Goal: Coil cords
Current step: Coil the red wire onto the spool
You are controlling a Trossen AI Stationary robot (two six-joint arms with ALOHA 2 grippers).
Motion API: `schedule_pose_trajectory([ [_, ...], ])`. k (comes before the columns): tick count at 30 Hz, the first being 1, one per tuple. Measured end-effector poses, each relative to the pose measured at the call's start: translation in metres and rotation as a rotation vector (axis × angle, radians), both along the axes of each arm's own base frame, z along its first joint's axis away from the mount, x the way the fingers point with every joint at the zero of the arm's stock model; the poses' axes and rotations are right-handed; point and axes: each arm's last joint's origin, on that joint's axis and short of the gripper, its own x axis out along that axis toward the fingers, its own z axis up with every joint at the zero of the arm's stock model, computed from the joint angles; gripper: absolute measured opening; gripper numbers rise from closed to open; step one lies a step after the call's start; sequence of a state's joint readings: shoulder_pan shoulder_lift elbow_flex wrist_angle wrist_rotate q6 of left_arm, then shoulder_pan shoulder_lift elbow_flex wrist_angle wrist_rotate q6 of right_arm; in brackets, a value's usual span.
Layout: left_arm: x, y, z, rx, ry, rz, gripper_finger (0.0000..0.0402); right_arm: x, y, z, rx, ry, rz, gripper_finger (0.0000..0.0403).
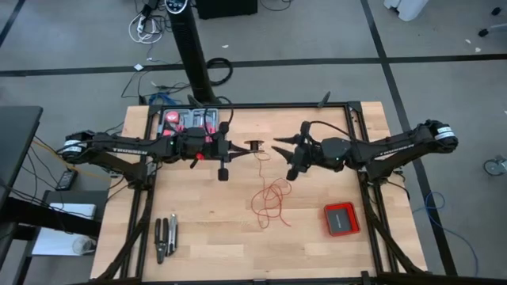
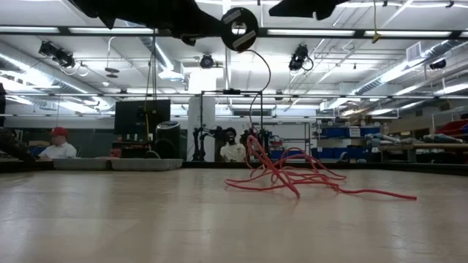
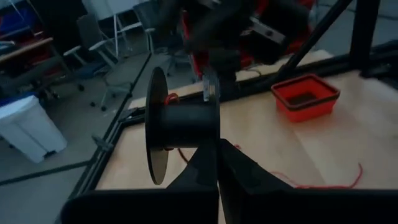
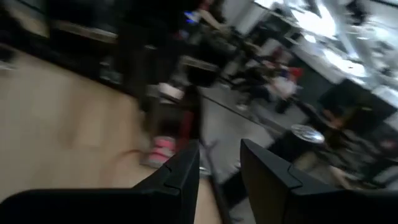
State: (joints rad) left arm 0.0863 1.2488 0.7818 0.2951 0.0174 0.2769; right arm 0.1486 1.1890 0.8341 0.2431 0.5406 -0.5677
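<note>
Claw work first: the left claw (image 1: 238,147) is clamped tight on a small black spool (image 1: 253,146), held up off the pale wooden counter (image 1: 206,229) near its far middle; in the left wrist view the two dark fingers (image 3: 208,163) pinch together on the rim of one of the spool's two equal broad flat disc flanges; a little red shows at the flange; the right claw (image 1: 279,148) hangs just beside the spool on the other side, its pointed fingers parted and holding nothing; the right wrist view shows the gap between its two dark fingers (image 4: 186,171); the thin red wire (image 1: 269,202) drops from the spool in a slack curve and ends in a loose tangle of squiggly loops lying on the counter below the two claws, towards the middle; in the low view the tangle (image 2: 292,175) sprawls flat with one long strand trailing off; a flat square red box (image 1: 341,218) with a dark inside sits near the right front corner, well apart from the wire; pliers (image 1: 165,237) lie near the left front edge; a tray of red and black parts (image 1: 188,120) sits at the far left edge.
</note>
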Motion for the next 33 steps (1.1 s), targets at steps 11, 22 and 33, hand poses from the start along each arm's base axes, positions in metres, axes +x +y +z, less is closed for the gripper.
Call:
schedule_pose_trajectory([
  [11, 0.000, 0.003, 0.000, 0.036, -0.002, 0.042, 0.0000, 0.019, -0.015, -0.022, 0.167, 0.048, 0.133, 0.0114],
  [22, 0.000, 0.003, 0.000, 0.040, 0.006, 0.040, 0.0000, 0.025, -0.020, -0.021, 0.186, 0.002, 0.173, 0.0114],
  [33, 0.013, 0.001, -0.008, 0.042, -0.034, 0.021, 0.0000, 0.035, -0.021, -0.029, 0.171, -0.015, 0.151, 0.0113],
])
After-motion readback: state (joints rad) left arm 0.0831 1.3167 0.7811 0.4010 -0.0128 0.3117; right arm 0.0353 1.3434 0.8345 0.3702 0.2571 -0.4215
